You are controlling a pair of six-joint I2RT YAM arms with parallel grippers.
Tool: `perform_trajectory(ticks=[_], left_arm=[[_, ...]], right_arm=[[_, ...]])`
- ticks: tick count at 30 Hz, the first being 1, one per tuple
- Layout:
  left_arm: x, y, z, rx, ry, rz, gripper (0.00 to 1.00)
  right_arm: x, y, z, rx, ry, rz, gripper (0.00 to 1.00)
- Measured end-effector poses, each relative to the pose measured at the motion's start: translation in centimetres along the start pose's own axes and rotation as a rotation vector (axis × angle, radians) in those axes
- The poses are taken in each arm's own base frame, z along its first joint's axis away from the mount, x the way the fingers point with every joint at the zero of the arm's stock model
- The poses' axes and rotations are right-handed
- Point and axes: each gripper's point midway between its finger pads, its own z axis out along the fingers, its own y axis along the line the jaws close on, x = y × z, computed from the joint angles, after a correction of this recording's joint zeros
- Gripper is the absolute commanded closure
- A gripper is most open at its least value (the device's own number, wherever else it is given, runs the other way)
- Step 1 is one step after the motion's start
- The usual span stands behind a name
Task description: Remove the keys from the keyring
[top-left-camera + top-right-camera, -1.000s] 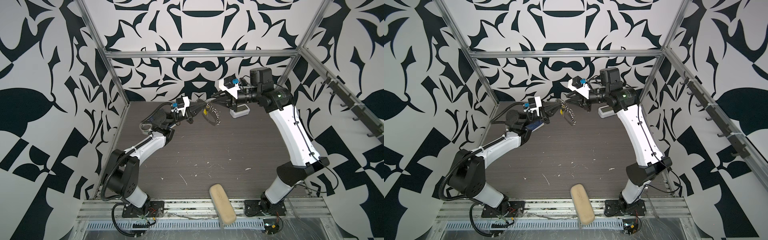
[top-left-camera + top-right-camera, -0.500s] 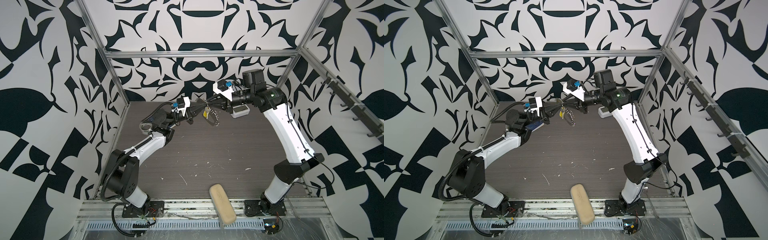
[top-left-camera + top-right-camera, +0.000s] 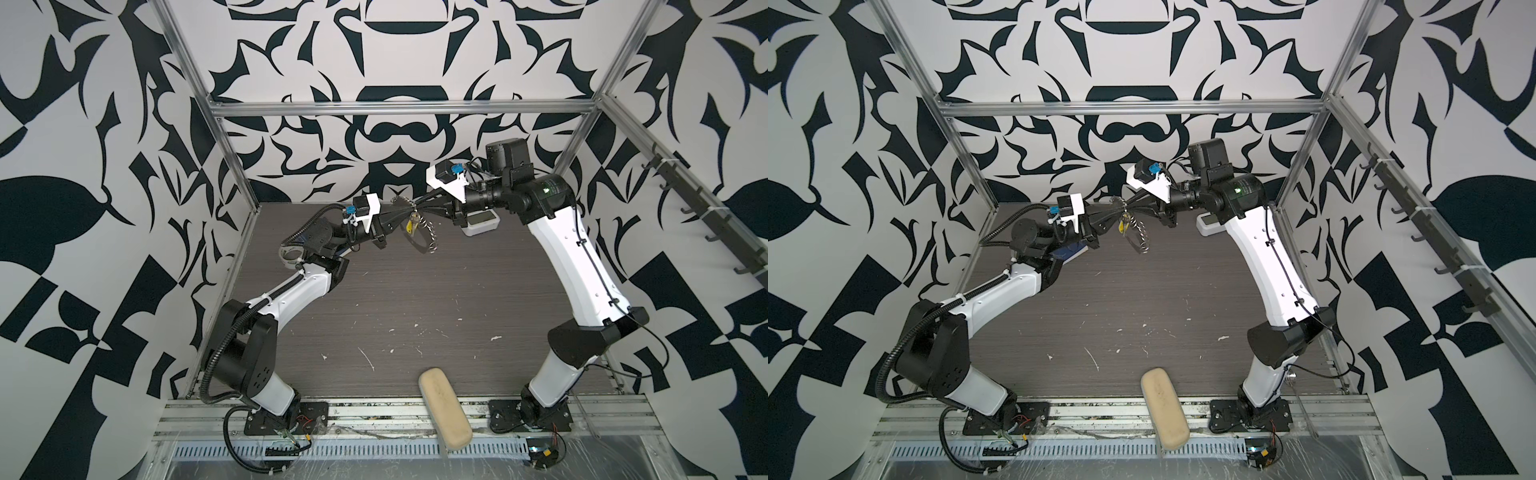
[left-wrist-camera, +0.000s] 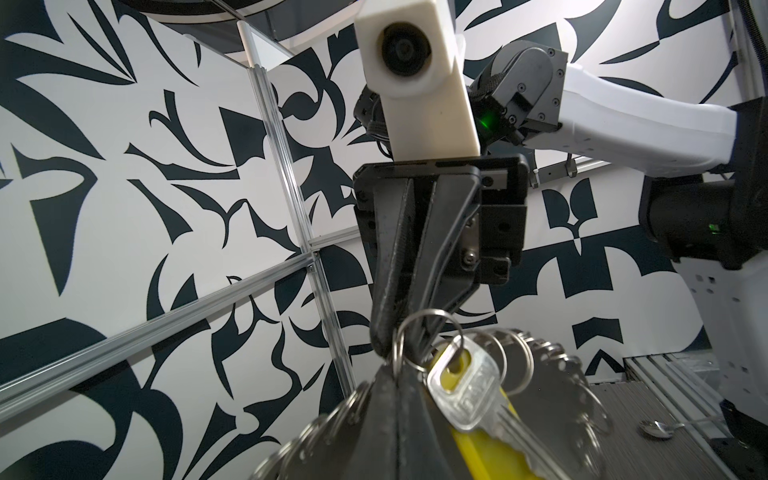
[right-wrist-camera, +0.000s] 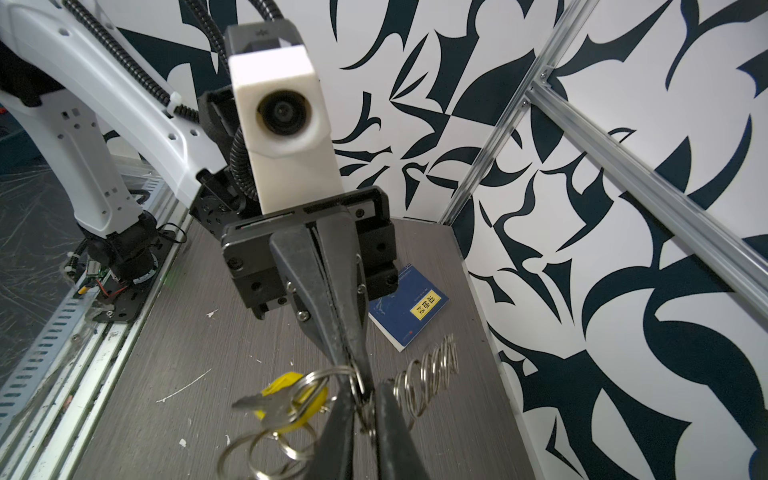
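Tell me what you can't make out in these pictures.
keys: too small to count in both top views; the left wrist view's frame edge cuts them off.
right gripper: the keyring crowds its tips in the left wrist view, so its grip is unclear.
blue book: one corner sits behind the left gripper in the right wrist view.
white device: display too small to read in a top view.

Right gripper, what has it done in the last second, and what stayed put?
The right gripper swung in toward the left gripper and its fingers closed on the keyring. The left gripper kept its hold; the keys still hang below, and the beige case stayed put.
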Motion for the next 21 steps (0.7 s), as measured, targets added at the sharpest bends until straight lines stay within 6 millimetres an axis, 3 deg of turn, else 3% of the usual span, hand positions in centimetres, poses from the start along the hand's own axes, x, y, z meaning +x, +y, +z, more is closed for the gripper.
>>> perform_trajectory(ticks=[5, 12, 14, 15, 18, 21], left_arm=[[0.1, 0.0, 0.0, 0.0, 0.005, -0.015, 1.0], [0.1, 0.1, -0.1, -0.005, 0.011, -0.022, 0.98], [0.2, 0.4, -0.2, -0.016, 0.015, -0.029, 0.76], [0.2, 0.6, -0.3, -0.027, 0.016, -0.035, 0.69], [0.5, 1.3, -0.9, -0.066, 0.03, -0.053, 0.56], [1.0, 2.2, -2.0, -0.125, 0.058, -0.088, 0.54]], right_arm=[[0.1, -0.1, 0.0, 0.006, 0.009, -0.015, 1.0], [0.2, 0.0, 0.2, 0.004, 0.022, -0.02, 1.0], [0.2, -0.1, 0.2, 0.013, 0.027, -0.022, 1.0], [0.2, -0.2, 0.3, 0.016, 0.031, -0.02, 1.0], [0.6, -0.3, 0.4, 0.028, 0.049, -0.008, 1.0], [1.1, -0.6, 0.7, 0.039, 0.061, 0.007, 1.0]])
